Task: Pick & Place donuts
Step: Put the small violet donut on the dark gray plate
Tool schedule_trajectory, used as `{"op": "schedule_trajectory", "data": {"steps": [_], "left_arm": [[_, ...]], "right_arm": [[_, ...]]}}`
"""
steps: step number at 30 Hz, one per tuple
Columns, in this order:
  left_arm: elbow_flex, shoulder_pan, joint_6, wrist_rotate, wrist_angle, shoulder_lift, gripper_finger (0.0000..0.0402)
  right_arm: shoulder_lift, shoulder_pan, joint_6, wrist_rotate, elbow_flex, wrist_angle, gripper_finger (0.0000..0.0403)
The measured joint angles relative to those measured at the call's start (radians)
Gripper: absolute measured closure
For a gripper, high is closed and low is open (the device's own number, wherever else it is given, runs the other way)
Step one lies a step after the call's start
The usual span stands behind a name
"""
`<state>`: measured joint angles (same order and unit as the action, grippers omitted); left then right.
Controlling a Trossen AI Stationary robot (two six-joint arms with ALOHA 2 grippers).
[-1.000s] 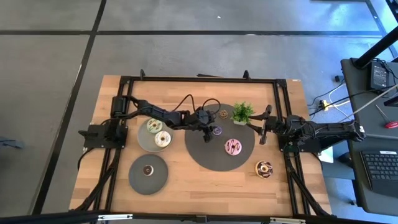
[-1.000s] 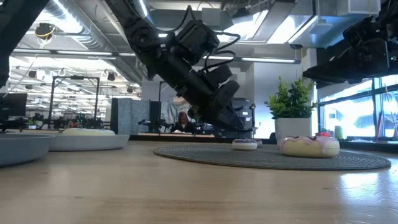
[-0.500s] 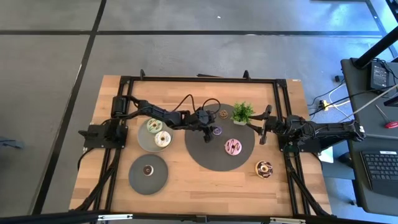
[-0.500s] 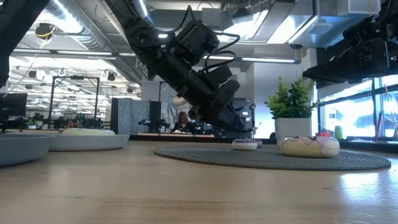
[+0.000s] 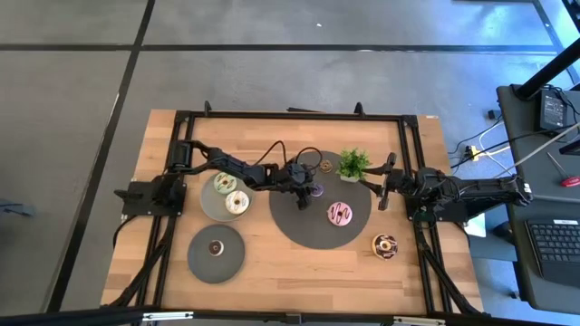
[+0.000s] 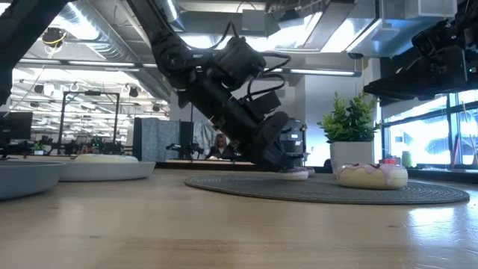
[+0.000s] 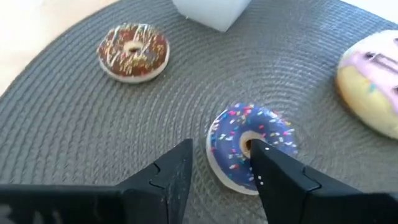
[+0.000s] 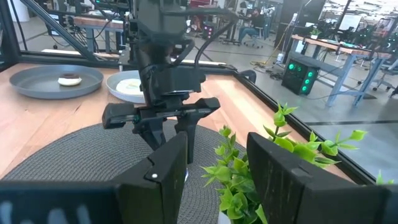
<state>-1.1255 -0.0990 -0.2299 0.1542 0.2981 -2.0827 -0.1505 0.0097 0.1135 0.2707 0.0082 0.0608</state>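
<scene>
My left gripper [image 7: 222,149] [image 5: 306,184] is open and low over the dark round mat [image 5: 308,226]. It stands at the small purple sprinkled donut [image 7: 249,146] [image 5: 316,190] [image 6: 293,173], which lies flat on the mat. One finger stands over the donut's hole, the other outside its rim. A tiny brown donut [image 7: 134,51] and a pink donut [image 5: 341,213] also lie on the mat. My right gripper [image 8: 214,162] [image 5: 385,190] is open and waits beside the plant. My left gripper comes slanting down from the table's left, with the purple donut's near wall [image 7: 217,155] between its open fingers. One fingertip [image 7: 258,152] is at the hole. I cannot tell whether either finger touches the donut.
A potted plant [image 5: 353,164] stands at the mat's far edge, close to both grippers. A grey plate [image 5: 210,201] holds pale-green and cream donuts; another plate [image 5: 216,263] holds a tiny brown one. A chocolate-sprinkled donut [image 5: 384,244] lies on bare wood near the right.
My left gripper has moved down and a little toward the table's right, coming low onto the mat at the purple donut. The donuts and my right arm have kept still.
</scene>
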Motion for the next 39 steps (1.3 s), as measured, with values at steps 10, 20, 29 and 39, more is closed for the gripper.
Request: {"op": "schedule_trajectory", "data": {"steps": [10, 20, 29, 39], "left_arm": [[0.000, 0.000, -0.003, 0.000, 0.013, -0.008, 0.0277], [0.002, -0.009, -0.021, -0.072, 0.003, 0.017, 0.0379], [0.003, 0.010, 0.028, -0.058, -0.351, 0.247, 0.0385], [0.223, 0.246, -0.364, 0.072, -0.588, 0.564, 0.0391]], "right_arm": [[0.000, 0.000, 0.000, 0.000, 0.000, 0.000, 0.0234], [0.000, 0.000, 0.000, -0.001, 0.000, 0.000, 0.0234], [0.000, 0.000, -0.001, -0.001, 0.000, 0.000, 0.0234], [0.000, 0.000, -0.005, -0.002, 0.000, 0.000, 0.0234]]}}
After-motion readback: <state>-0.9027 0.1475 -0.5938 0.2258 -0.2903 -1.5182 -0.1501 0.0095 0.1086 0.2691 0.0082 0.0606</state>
